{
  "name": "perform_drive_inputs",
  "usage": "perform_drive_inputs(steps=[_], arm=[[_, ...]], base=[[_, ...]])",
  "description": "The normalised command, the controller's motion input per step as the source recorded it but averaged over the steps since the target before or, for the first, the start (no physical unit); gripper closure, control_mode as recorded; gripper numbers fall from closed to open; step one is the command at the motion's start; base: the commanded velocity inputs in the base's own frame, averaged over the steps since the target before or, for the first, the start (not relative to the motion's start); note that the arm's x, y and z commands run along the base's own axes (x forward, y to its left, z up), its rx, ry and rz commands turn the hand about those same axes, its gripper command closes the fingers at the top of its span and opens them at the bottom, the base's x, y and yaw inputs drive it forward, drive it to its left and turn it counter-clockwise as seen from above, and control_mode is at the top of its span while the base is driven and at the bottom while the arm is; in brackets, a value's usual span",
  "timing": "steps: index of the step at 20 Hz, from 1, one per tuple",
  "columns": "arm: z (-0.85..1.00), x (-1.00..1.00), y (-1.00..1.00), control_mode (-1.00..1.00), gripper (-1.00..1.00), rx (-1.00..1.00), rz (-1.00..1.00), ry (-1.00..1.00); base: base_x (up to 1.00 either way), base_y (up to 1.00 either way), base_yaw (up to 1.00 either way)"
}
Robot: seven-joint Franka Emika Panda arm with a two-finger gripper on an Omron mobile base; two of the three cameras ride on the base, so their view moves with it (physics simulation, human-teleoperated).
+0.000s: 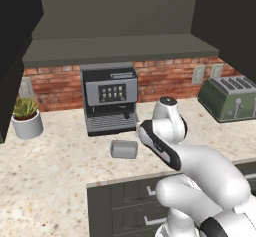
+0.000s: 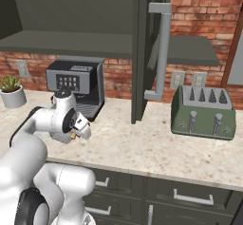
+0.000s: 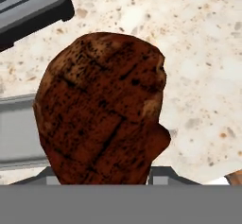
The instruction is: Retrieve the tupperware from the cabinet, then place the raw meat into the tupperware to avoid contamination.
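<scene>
Right up against my hand camera sits the raw meat (image 3: 101,109), a dark reddish-brown charred-looking lump, with the two dark finger tips of the pincer (image 3: 101,178) showing at its base on either side; I read the jaws as partly closed around it, gripping the meat. Behind it I see speckled beige desk (image 3: 198,53), a flat grey edge of the tupperware (image 3: 19,133) at the left, and a corner of the coffee machine (image 3: 28,5) at the upper left. From the left base view, the tupperware (image 1: 124,149) rests on the desk just in front of the coffee machine (image 1: 110,98), beside my arm's wrist. A potted plant (image 1: 26,117) stands far left, a green toaster (image 1: 229,98) far right. The cabinet (image 2: 142,48) door stands open above the desk.
</scene>
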Motion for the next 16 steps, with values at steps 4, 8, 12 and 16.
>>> perform_drive_inputs(steps=[4,8,12,16], arm=[[0.35,-0.19,0.58,-1.00,1.00,0.12,-0.58,0.00],[0.06,-0.16,0.61,-1.00,1.00,0.05,-0.52,0.05],[0.00,-0.07,0.51,-1.00,1.00,0.02,-0.53,0.04],[0.03,0.04,0.02,-1.00,1.00,0.08,-0.24,0.05]], base=[[0.00,0.00,0.00],[0.00,0.00,0.00],[0.00,0.00,0.00],[0.00,0.00,0.00]])
